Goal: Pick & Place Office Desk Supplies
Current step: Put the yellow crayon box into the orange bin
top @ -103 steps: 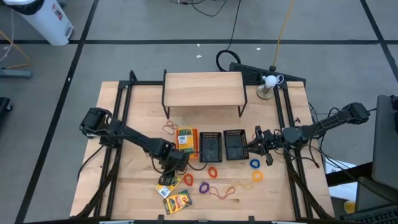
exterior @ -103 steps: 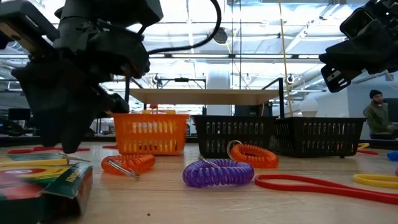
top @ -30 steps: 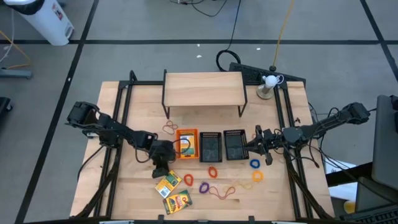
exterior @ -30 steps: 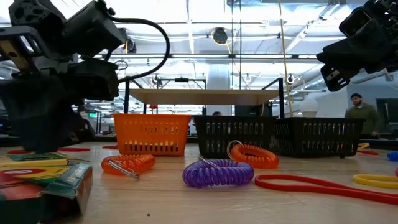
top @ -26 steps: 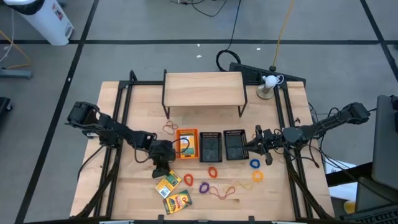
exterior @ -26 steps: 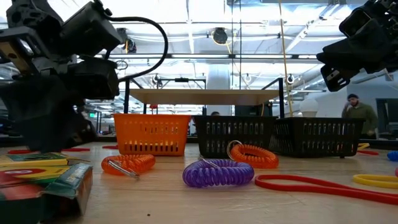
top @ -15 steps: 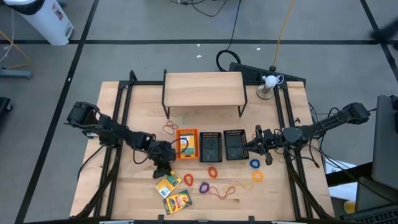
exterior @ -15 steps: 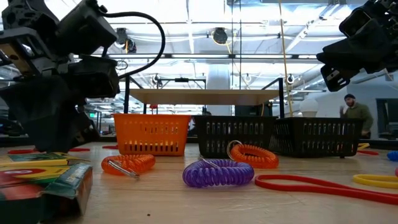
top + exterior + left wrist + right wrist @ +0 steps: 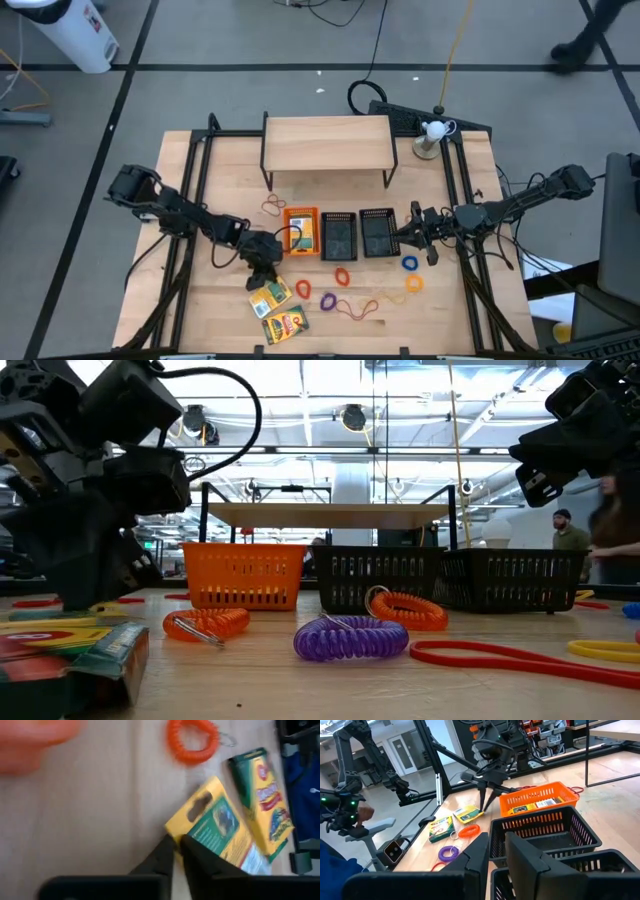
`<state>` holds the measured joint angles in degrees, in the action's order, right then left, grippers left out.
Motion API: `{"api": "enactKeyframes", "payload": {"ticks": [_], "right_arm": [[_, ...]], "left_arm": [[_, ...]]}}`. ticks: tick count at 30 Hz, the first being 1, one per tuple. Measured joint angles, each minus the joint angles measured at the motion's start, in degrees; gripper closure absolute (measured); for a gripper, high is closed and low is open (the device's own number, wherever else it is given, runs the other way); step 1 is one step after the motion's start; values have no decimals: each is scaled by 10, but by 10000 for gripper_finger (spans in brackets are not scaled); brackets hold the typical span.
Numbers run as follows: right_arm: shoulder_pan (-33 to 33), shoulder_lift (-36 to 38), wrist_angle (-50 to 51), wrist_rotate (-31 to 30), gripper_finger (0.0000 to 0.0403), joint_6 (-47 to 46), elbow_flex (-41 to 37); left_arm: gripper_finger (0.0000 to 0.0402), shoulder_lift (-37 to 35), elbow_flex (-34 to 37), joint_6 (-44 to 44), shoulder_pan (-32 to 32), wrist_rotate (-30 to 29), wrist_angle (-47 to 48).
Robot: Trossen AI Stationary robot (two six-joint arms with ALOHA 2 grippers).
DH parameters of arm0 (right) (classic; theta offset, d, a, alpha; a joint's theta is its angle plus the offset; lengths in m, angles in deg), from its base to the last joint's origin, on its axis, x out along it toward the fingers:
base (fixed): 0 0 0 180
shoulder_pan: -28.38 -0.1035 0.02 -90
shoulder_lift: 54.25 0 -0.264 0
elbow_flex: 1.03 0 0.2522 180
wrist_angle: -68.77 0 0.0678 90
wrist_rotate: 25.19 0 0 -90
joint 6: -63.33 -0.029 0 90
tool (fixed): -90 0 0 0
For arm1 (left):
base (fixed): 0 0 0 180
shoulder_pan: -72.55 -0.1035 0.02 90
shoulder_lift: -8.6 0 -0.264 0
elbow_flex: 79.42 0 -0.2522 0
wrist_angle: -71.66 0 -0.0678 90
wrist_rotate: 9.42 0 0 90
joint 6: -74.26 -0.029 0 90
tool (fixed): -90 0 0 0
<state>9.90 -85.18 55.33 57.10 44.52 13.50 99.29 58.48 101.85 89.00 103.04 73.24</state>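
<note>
My left gripper (image 9: 263, 272) stands over the nearer-left part of the table, fingers pointing down, shut on a yellow-and-green crayon box (image 9: 271, 295) that lies flat on the wood. A second crayon box (image 9: 285, 323) lies closer to the near edge. The orange tray (image 9: 300, 209) has a third box inside, with two black mesh trays (image 9: 338, 216) (image 9: 377, 212) to its right. Coiled bands in orange (image 9: 303, 289), purple (image 9: 327, 300), blue (image 9: 410, 264) and yellow (image 9: 414, 283) are scattered in front of the trays. My right gripper (image 9: 411, 228) waits beside the right black tray, slightly open, touching nothing. My left gripper pinches the crayon box at the corner of its hang-tab end (image 9: 172, 827), between the two fingertips (image 9: 184, 842). The fingers come from above, pointing down. The rest of the box (image 9: 220, 832) lies flat on the table.
The wooden shelf riser (image 9: 326, 143) stands behind the trays. Thin red-brown bands (image 9: 272, 207) lie left of the orange tray, and a red loop (image 9: 350, 310) lies near the front edge. A person (image 9: 572, 535) moves in the room behind. Bare wood lies left of my left gripper.
My left gripper has moved down and a little toward the table's near edge, onto the tab-end corner of the crayon box. The box has stayed where it was. A person has walked through the room behind.
</note>
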Motion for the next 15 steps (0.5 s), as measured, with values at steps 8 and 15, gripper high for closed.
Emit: {"api": "enactKeyframes", "payload": {"ticks": [8,15], "right_arm": [[0,0,0,-1,344,0,0],[0,0,0,-2,344,0,0]], "left_arm": [[398,0,0,-11,22,-35,-26],[401,-3,1,-5,22,-35,-57]]}}
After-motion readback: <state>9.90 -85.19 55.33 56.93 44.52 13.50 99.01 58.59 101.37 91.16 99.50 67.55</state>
